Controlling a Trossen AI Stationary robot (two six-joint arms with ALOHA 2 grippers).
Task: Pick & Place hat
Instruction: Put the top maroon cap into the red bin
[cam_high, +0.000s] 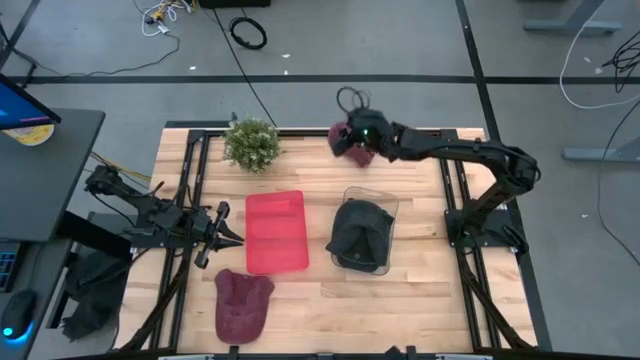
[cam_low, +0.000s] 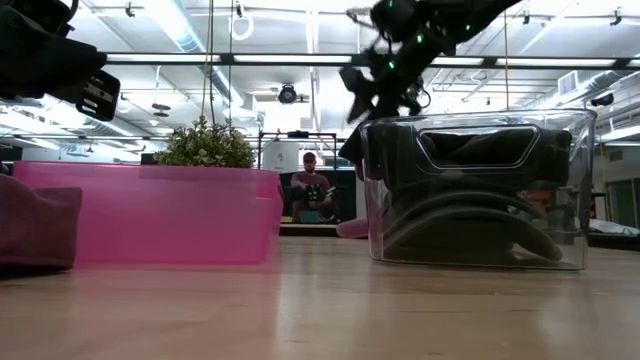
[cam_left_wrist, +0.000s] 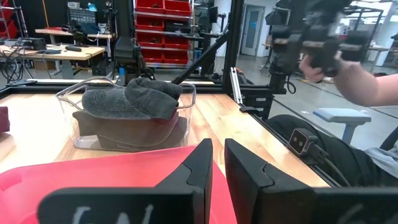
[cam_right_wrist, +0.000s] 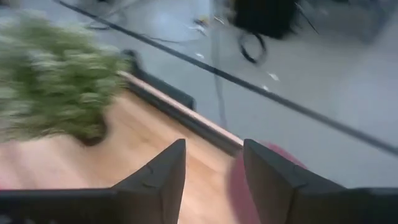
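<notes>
The maroon hat (cam_high: 345, 138) is sitting at the table's (cam_high: 420, 290) far edge, right under the right pincer (cam_high: 356, 133) from above. Right wrist view: its fingers (cam_right_wrist: 163, 169) are partly open, the hat (cam_right_wrist: 239, 180) lying just below them. Left wrist view: the left pincer (cam_left_wrist: 216, 163) is hovering over the pink tray (cam_left_wrist: 93, 171), fingers nearly pressed together, pinching nothing.

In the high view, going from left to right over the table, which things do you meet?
Left gripper → maroon hat → pink tray → clear bin with the dark hat.
</notes>
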